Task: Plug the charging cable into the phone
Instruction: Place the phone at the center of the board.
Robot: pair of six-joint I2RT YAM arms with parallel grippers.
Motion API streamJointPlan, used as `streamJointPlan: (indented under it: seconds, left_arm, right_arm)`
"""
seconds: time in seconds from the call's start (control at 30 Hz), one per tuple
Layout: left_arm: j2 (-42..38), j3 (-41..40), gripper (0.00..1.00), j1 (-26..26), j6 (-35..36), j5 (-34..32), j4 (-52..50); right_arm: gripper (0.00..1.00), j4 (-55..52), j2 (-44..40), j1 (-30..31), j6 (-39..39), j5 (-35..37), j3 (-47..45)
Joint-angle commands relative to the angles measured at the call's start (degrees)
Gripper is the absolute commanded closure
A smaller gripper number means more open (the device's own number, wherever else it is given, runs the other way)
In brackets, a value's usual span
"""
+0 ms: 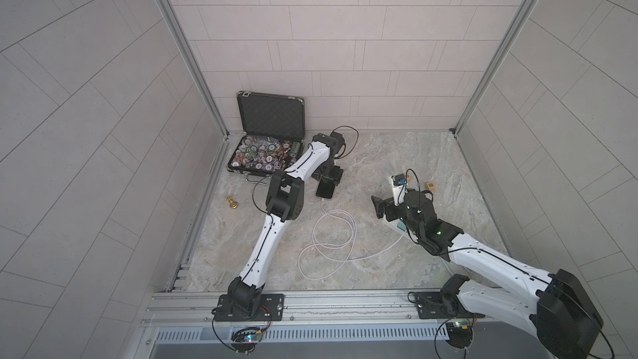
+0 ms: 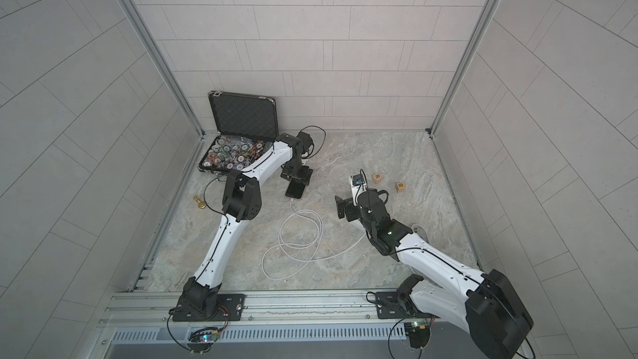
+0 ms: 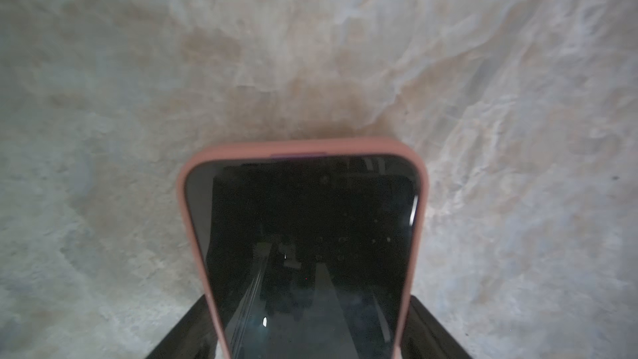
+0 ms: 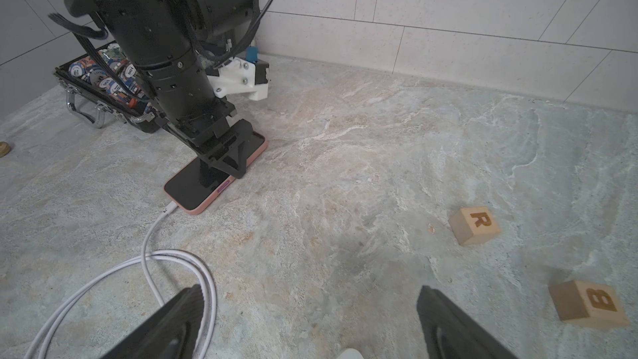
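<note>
Where the phone lies: flat and screen-up on the bench, just in front of the open chip case.
Left claw: down over the phone, fingers pressed against both long edges, gripping it.
Charging cable: white plug seated in the phone's short end nearest the robot; cord trails off in loose loops on the bench.
Right claw: jaws wide, holding nothing, above bare bench, well apart from the phone.
Wooden blocks: R block and B block, on the bench near this claw.
</note>
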Motion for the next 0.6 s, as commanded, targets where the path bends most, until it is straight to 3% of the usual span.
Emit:
streamJointPlan:
  seconds: [0.0, 0.57]
  left_arm:
    - [0.5, 1.6, 0.29, 0.5, 0.3, 1.2, -1.8]
    - [-0.1, 1.2, 0.24, 1.5, 0.1, 3.0, -1.6]
  right_arm:
    - [0.00, 0.9, -0.2, 0.1, 0.5, -0.3, -0.3]
    - [0.00, 0.2, -1.8, 0.1, 0.0, -0.2, -0.2]
